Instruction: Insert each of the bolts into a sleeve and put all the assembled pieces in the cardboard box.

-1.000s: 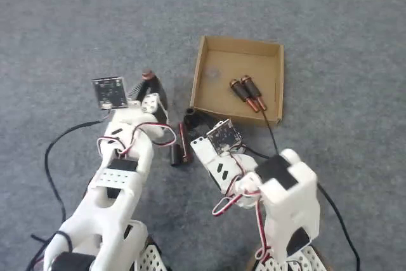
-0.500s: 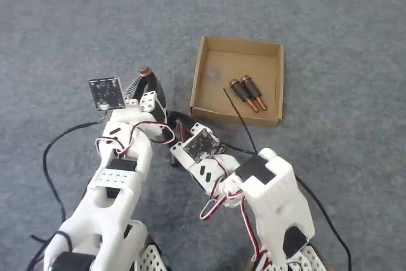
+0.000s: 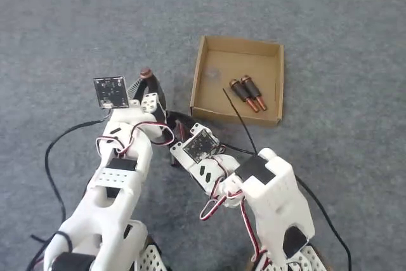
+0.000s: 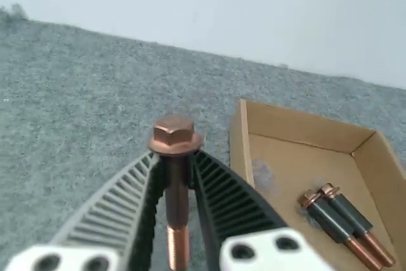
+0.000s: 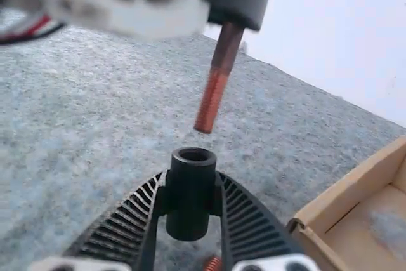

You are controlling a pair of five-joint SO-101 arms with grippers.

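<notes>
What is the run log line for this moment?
left gripper: shut on bolt; right gripper: shut on sleeve; bolt tip near sleeve, not inserted; cardboard box: two assembled pieces

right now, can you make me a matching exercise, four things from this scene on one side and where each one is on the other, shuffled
1. copper bolt
2. black sleeve
3. two assembled pieces
4. cardboard box

A. on the grey carpet
B. inside the cardboard box
C. held by the right gripper
D. held by the left gripper

Pairs: 1-D, 2-C, 3-B, 4-A
</notes>
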